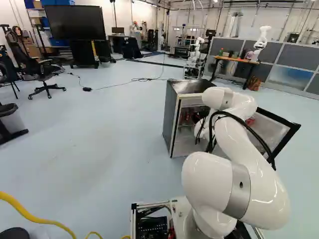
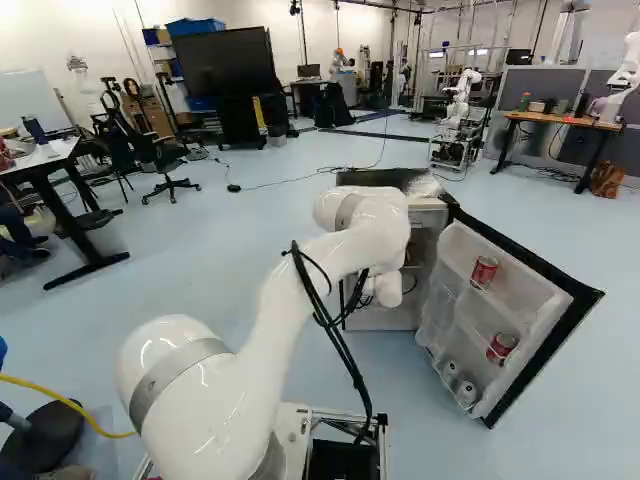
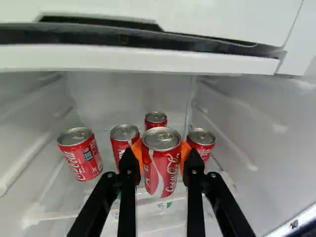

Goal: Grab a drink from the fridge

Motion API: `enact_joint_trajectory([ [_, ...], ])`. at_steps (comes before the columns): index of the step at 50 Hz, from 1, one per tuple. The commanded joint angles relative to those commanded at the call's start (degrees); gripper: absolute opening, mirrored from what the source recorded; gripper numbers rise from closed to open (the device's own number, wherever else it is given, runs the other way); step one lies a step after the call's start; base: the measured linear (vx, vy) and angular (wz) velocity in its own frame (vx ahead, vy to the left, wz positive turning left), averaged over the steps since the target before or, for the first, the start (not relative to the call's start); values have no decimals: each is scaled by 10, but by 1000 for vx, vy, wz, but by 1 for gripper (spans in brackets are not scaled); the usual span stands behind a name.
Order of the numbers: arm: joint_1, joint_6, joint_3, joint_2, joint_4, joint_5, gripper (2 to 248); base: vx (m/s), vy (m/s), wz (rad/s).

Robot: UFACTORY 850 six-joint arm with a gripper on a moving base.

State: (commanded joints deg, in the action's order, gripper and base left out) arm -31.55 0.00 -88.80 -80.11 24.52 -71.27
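Note:
Red soda cans stand inside the open fridge (image 1: 170,119). In the wrist view my gripper (image 3: 162,160) is shut on the nearest can (image 3: 162,178), with an orange pad against each side. Behind the held can are another red can (image 3: 124,142) and a farther one (image 3: 156,120). One can (image 3: 81,157) stands apart near one side wall, and another (image 3: 201,141) is just beyond the opposite finger. Both base views have the fingers hidden by the arm and fridge.
The fridge door (image 2: 548,300) hangs open beside the arm, with red cans (image 2: 484,271) on its shelves. A white ledge (image 3: 138,60) crosses above the cans. Side walls (image 3: 261,133) flank the gripper. Another robot (image 2: 460,100) stands beyond the fridge.

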Motion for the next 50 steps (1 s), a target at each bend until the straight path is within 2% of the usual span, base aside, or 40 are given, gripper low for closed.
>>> enact_joint_trajectory([
  [23, -16, 0, 125, 93, 0, 0, 94, 0, 0, 0],
  [50, -25, 0, 267, 202, 0, 0, 94, 0, 0, 0],
])
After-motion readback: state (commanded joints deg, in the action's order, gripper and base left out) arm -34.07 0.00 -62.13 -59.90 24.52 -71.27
